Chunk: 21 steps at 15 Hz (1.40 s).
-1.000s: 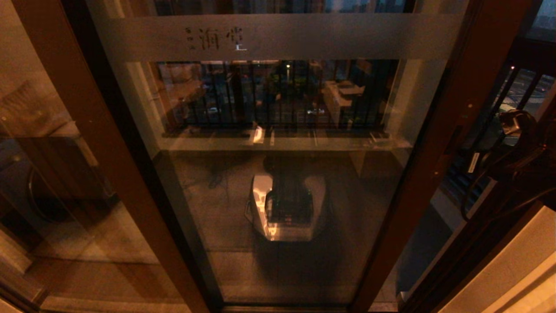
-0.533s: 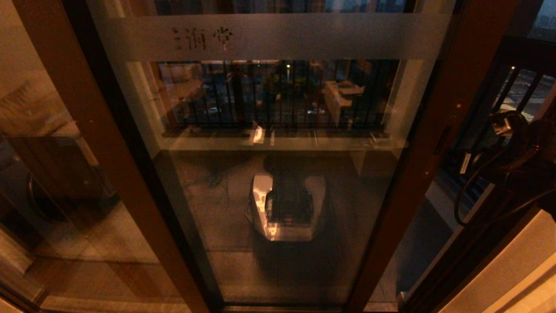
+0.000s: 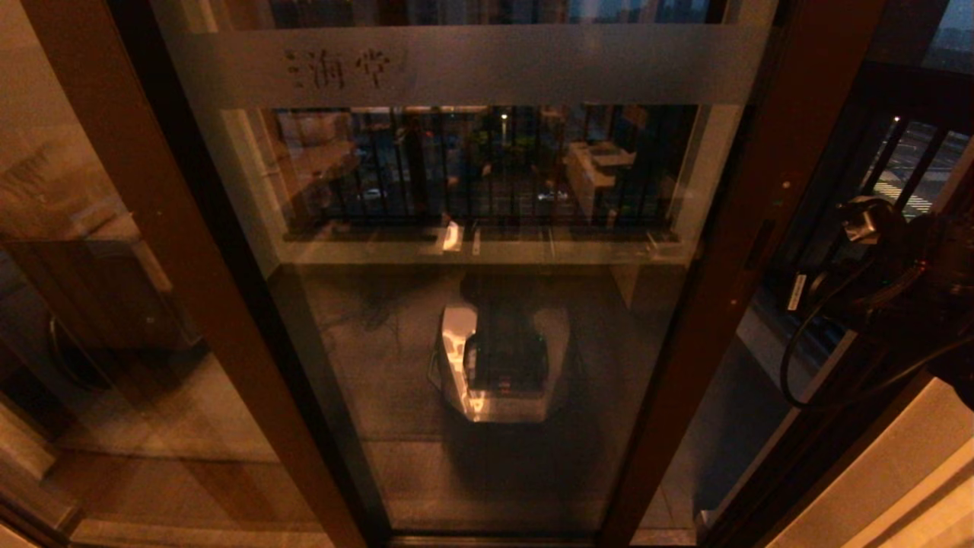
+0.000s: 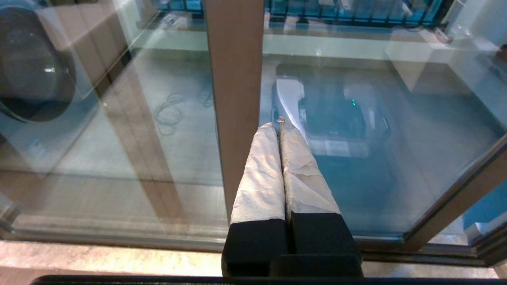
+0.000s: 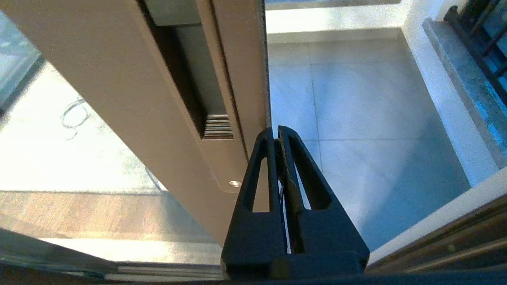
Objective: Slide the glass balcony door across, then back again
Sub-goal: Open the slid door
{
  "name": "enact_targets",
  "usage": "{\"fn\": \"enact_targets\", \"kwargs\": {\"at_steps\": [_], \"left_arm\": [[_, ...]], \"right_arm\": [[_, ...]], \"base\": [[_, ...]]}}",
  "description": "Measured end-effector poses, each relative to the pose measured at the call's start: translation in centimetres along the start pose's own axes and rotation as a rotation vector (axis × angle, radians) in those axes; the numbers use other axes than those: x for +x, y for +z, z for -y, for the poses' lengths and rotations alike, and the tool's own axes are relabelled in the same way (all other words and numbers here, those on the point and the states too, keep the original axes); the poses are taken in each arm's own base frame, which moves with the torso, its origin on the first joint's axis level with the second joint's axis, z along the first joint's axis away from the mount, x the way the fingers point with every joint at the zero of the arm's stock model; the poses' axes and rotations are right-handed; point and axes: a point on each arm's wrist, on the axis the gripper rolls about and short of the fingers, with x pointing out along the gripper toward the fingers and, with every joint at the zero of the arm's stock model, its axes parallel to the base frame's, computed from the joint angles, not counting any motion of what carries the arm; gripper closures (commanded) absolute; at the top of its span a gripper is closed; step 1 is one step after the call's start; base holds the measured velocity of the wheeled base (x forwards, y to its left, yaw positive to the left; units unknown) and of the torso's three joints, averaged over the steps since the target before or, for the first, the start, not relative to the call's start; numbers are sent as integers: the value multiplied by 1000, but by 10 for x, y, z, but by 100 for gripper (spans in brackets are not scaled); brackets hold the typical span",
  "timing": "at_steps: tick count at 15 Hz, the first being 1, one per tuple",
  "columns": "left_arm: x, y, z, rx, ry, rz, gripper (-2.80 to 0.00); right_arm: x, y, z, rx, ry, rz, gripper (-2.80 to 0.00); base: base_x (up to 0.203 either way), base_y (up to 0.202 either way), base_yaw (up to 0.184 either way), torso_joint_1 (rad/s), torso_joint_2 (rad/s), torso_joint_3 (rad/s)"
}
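The glass balcony door (image 3: 487,304) is smooth and clear, with a flat brown frame. The right tool (image 5: 276,132), black and pointy, is pinched closed against its edge. The left tool (image 4: 279,126), wrapped in crinkly tape, is closed too.

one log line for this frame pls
phase: sliding open | glass balcony door: partly open, gap at right | right gripper: shut, tips at stile edge | left gripper: shut, idle

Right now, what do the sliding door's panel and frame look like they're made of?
The glass balcony door: its panel looks like clear glass, showing reflections and the balcony behind; a frosted band crosses near the top. Its frame looks like brown-coated metal with a smooth matte face and a small screw, though wood can't be ruled out.
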Motion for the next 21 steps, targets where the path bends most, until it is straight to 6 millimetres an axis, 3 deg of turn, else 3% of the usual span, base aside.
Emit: {"fn": "enact_targets", "kwargs": {"at_steps": [11,16,21], "left_arm": [[0,0,0,0,0,0,0],[0,0,0,0,0,0,0],[0,0,0,0,0,1,0]], "right_arm": [[0,-3,-12,-5,21,-1,0],[-4,-7,-28,-14,66,3,0],[-13,-5,-27,-17,60,12,0]], "base": [[0,0,0,0,0,0],[0,0,0,0,0,0],[0,0,0,0,0,0]]}}
